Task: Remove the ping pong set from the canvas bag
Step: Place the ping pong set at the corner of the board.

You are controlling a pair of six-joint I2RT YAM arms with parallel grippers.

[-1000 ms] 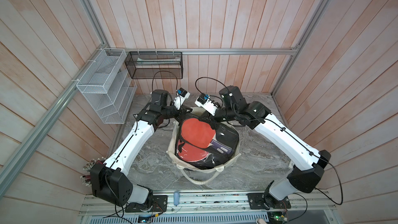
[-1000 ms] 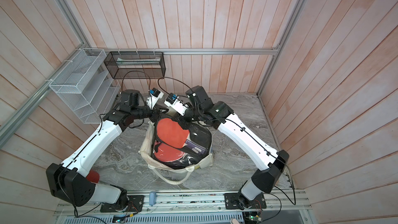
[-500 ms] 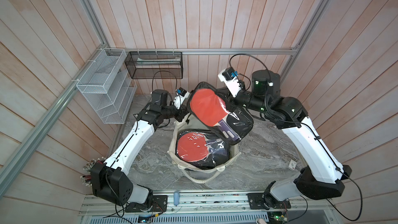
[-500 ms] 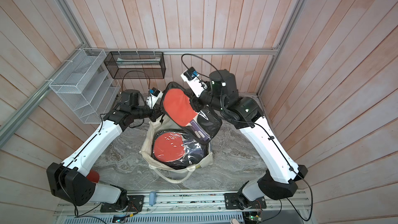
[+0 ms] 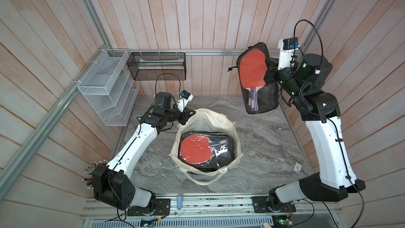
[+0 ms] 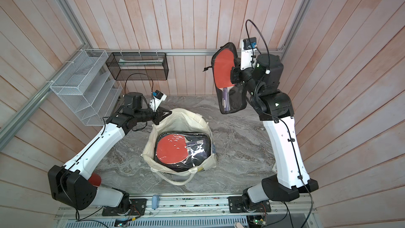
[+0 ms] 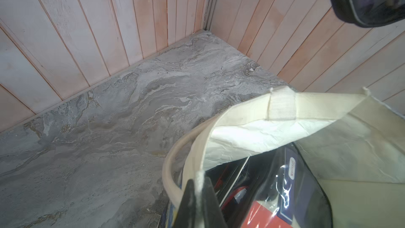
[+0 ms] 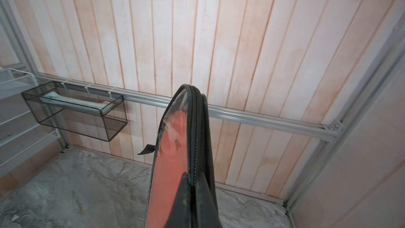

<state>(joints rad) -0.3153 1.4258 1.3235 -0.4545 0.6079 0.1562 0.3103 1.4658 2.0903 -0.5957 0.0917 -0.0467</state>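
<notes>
The cream canvas bag [image 5: 210, 115] [image 6: 186, 115] stands open mid-table on the grey marble top. My left gripper [image 5: 190, 113] [image 6: 167, 113] [image 7: 199, 183] is shut on the bag's rim [image 7: 252, 110] at its back left edge. My right gripper [image 5: 268, 73] [image 6: 233, 74] [image 8: 192, 183] is shut on the zipped edge of a ping pong set [image 5: 252, 71] [image 6: 222, 69] [image 8: 171, 172]. The set is a black case with a clear front over a red paddle, and it hangs high at the back right, clear of the bag. Another such set [image 5: 197, 150] [image 6: 173, 148] [image 7: 274, 194] lies flat inside the bag.
A white wire rack [image 5: 107, 88] and a black mesh basket [image 5: 157, 65] hang on the back left walls. A small white card [image 5: 297, 167] lies on the table by the right wall. The bag's rope handle [image 5: 206, 182] trails toward the front edge.
My right arm has lifted the top ping pong set out of the bag and swung it up toward the back right. The left gripper has stayed on the bag's rim.
</notes>
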